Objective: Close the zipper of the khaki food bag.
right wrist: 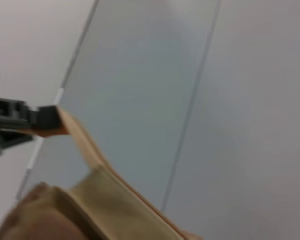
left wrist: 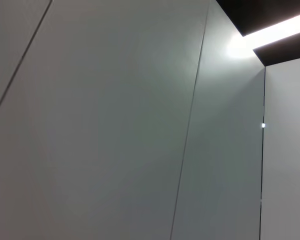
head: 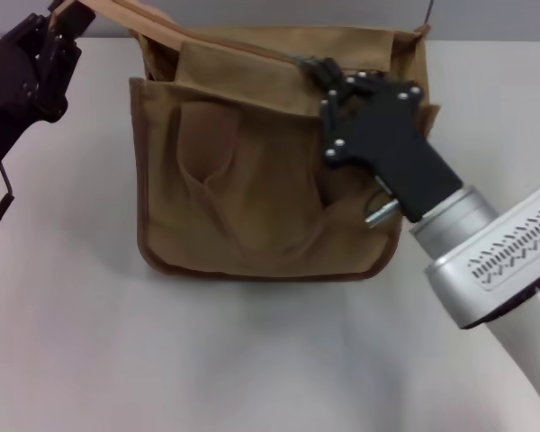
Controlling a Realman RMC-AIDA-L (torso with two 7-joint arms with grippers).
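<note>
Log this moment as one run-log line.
left gripper: pinching bag's corner strap taut | right gripper: at zipper on khaki food bag top | zipper closure: cannot tell

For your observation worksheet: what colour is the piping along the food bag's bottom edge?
Darker brown piping on the khaki food bag, clearest in the head view.

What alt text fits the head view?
A khaki food bag stands on a white table; the right gripper is at the zipper on its top edge, and the left gripper pinches the bag's top left corner.
</note>
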